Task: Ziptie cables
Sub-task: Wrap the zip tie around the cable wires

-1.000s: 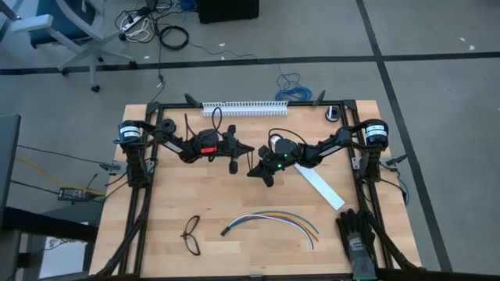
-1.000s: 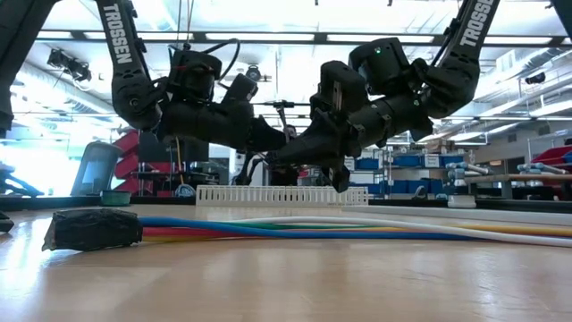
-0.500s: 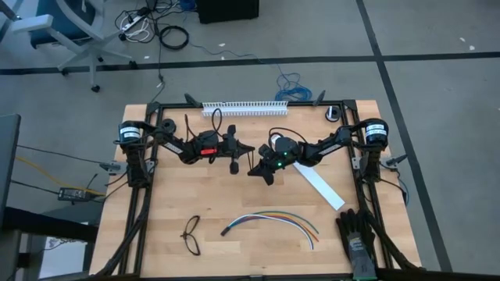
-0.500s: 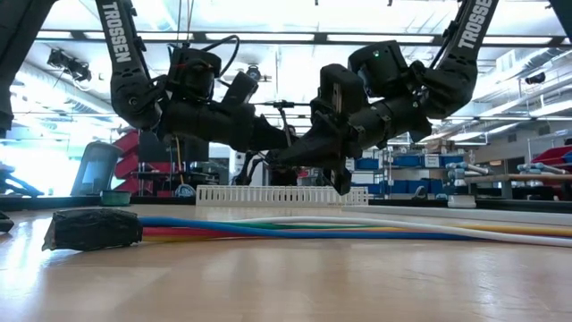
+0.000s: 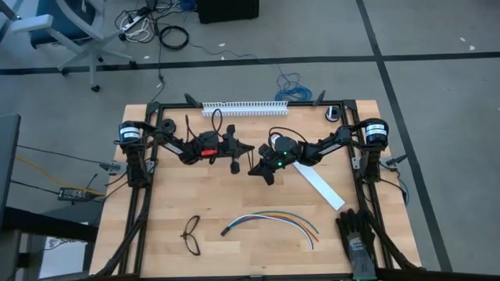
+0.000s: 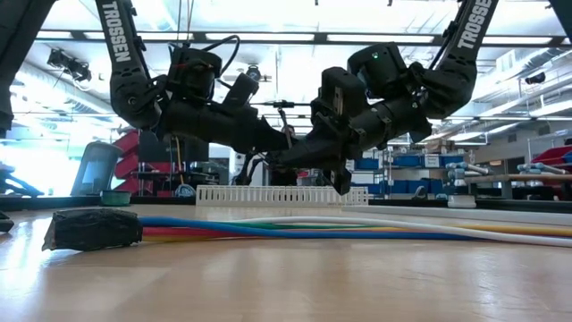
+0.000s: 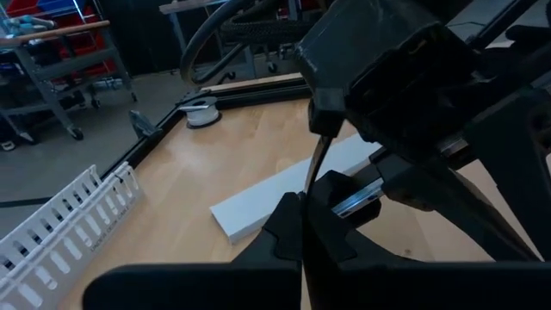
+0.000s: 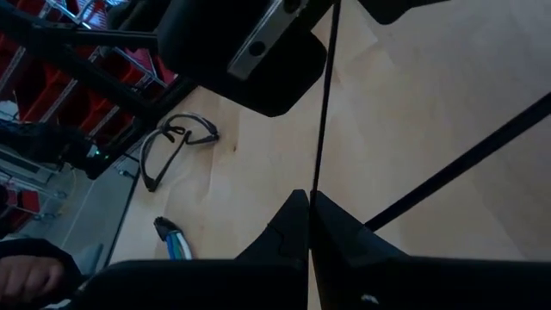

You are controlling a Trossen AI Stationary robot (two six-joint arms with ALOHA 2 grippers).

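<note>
Above the wooden worktop's [image 5: 195, 195] middle, both clenched claws [image 5: 241, 148] [image 5: 251, 168] pinch the ziptie [image 8: 322, 120]; cables [image 5: 273, 221] lie near its front edge.

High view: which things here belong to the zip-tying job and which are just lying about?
In the job:
- cables
- ziptie, pinched by both grippers, left and right

Lying about:
- glasses
- flat white strip
- white slotted duct
- black glove

Grey workshop floor around my worktop [image 5: 172, 203].
I see an office chair [image 5: 58, 31], loose floor cables [image 5: 148, 27], ceiling strip lights [image 6: 268, 38] and shelving [image 6: 500, 170] behind.
</note>
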